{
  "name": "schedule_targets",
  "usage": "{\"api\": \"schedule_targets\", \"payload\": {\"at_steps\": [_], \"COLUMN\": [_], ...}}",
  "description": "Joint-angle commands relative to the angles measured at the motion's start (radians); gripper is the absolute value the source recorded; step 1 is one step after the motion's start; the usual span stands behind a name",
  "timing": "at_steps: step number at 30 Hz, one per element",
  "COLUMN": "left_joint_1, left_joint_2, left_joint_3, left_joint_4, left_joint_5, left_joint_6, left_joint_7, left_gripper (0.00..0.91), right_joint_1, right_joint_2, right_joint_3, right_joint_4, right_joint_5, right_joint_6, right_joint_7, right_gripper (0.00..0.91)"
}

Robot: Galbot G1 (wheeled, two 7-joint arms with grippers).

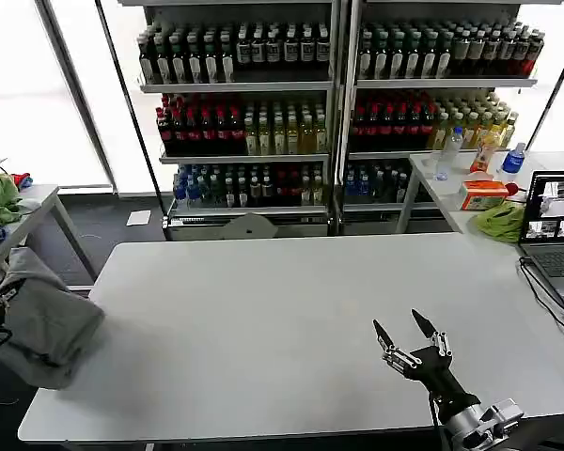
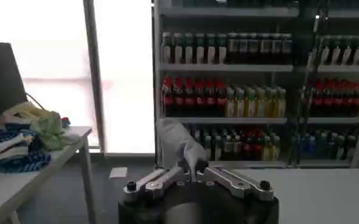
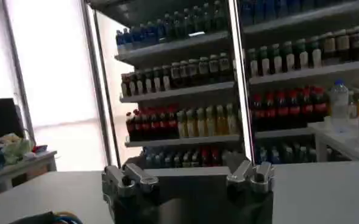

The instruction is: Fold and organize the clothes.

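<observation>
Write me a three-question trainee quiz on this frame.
1. True or false: the grey shirt lies flat in the middle of the table.
2. Which gripper grips the shirt? A) left B) right C) neither
3. Fill in: the right gripper hovers over the table's near right part with its fingers ____.

Key: 1 false, it hangs bunched at the table's left edge. 2 A, the left gripper pinches grey cloth in the left wrist view. 3 open.
</observation>
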Motion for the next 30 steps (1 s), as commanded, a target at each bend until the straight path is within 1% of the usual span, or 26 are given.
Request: {"api": "schedule_targets", "payload": {"at_steps": [1, 2, 3, 6, 8, 11, 14, 18, 21, 23, 24, 25, 26, 27, 29, 30], "left_joint_1": [-0.01, -0.024, -0.04, -0.069, -0.089, -0.134, -0.187, -0.25, -0.327, -0.37, -0.378, -0.394, -0.405, -0.414, -0.435, -0.445], "left_joint_2": [-0.185, -0.213, -0.225, -0.244, -0.25, -0.251, -0.269, -0.289, -0.311, -0.323, -0.327, -0.33, -0.33, -0.333, -0.338, -0.342], "left_joint_3": [0.435, 0.539, 0.61, 0.778, 0.847, 0.923, 0.98, 1.037, 1.06, 1.066, 1.066, 1.066, 1.066, 1.068, 1.069, 1.067], "left_joint_4": [-0.336, -0.349, -0.349, -0.326, -0.315, -0.306, -0.301, -0.259, -0.193, -0.171, -0.162, -0.151, -0.145, -0.144, -0.148, -0.154], "left_joint_5": [-0.022, -0.004, 0.006, 0.012, -0.003, -0.037, -0.131, -0.137, -0.177, -0.208, -0.22, -0.221, -0.216, -0.215, -0.242, -0.25], "left_joint_6": [0.033, 0.033, 0.033, 0.036, 0.035, 0.033, 0.036, 0.036, 0.036, 0.036, 0.035, 0.032, 0.013, -0.006, -0.023, -0.028], "left_joint_7": [-0.315, -0.364, -0.411, -0.513, -0.563, -0.608, -0.641, -0.642, -0.659, -0.664, -0.659, -0.616, -0.579, -0.556, -0.523, -0.497], "left_gripper": [0.0, 0.0, 0.0, 0.0, 0.0, 0.0, 0.0, 0.0, 0.01, 0.01, 0.121, 0.322, 0.907, 0.907, 0.907, 0.907], "right_joint_1": [0.011, 0.01, 0.009, -0.004, -0.013, -0.019, -0.018, -0.022, -0.029, -0.025, -0.024, -0.015, -0.006, 0.006, 0.038, 0.052], "right_joint_2": [0.015, 0.017, 0.018, 0.021, 0.024, 0.033, 0.047, 0.053, 0.049, 0.046, 0.045, 0.036, 0.03, 0.026, 0.014, 0.002], "right_joint_3": [0.006, 0.009, 0.01, 0.021, 0.028, 0.029, 0.024, 0.01, -0.008, -0.017, -0.017, -0.024, -0.033, -0.041, -0.061, -0.07], "right_joint_4": [-0.016, -0.016, -0.015, -0.011, -0.01, -0.011, -0.007, 0.005, 0.015, 0.02, 0.021, 0.023, 0.022, 0.023, 0.028, 0.034], "right_joint_5": [0.008, 0.009, 0.009, 0.01, 0.01, 0.008, 0.003, -0.02, -0.053, -0.055, -0.055, -0.052, -0.049, -0.044, -0.01, 0.024], "right_joint_6": [0.002, 0.002, 0.003, 0.004, 0.007, 0.009, 0.004, -0.008, -0.036, -0.066, -0.071, -0.108, -0.122, -0.132, -0.188, -0.214], "right_joint_7": [0.004, 0.005, 0.005, 0.004, 0.004, 0.004, 0.006, 0.013, 0.025, 0.04, 0.041, 0.048, 0.052, 0.056, 0.069, 0.071], "right_gripper": [0.907, 0.907, 0.907, 0.907, 0.907, 0.907, 0.907, 0.907, 0.907, 0.907, 0.907, 0.907, 0.907, 0.907, 0.907, 0.907]}}
